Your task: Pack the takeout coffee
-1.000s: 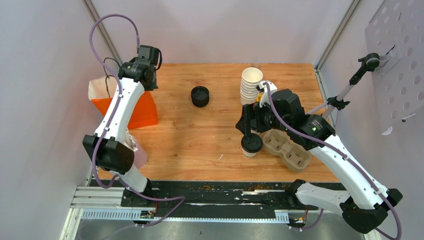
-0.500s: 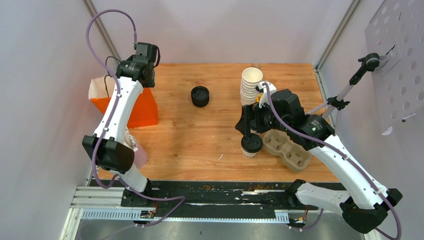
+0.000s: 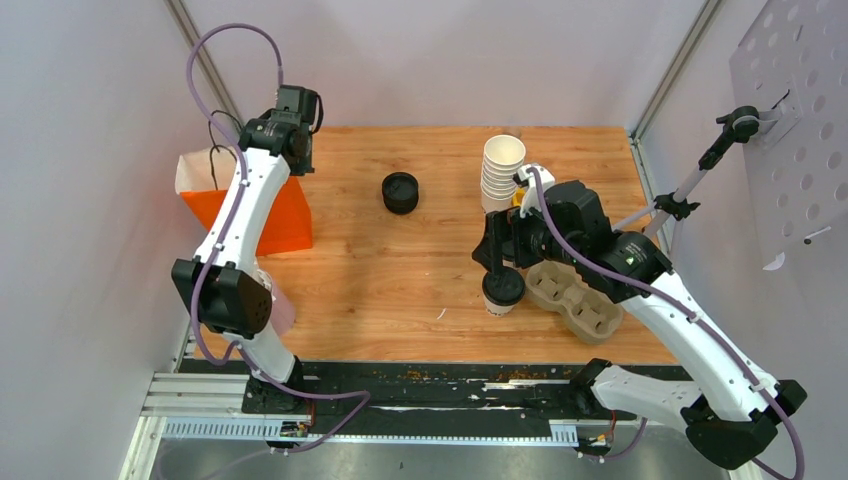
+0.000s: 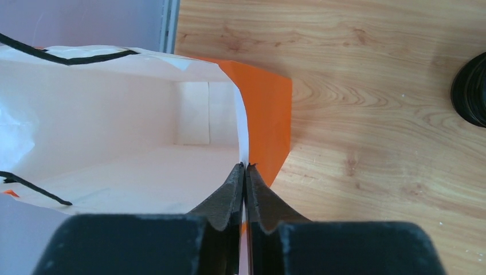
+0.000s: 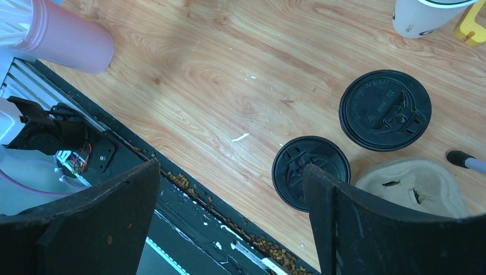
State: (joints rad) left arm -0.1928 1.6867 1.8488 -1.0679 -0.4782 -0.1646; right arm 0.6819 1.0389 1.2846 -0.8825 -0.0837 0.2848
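The left arm has shifted slightly, its left gripper point(image 4: 245, 167) clenched on the orange bag's point(image 4: 263, 109) rim at far left, while the right gripper point(image 5: 232, 172) hangs released above the near coffee cup point(image 5: 292, 166) and the far coffee cup point(image 5: 384, 109) at near right, both likely light and crushable, best held gently around the paper wall.

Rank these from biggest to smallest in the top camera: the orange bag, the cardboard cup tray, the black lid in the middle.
1. orange bag, even though it is partly hidden
2. cardboard cup tray
3. black lid
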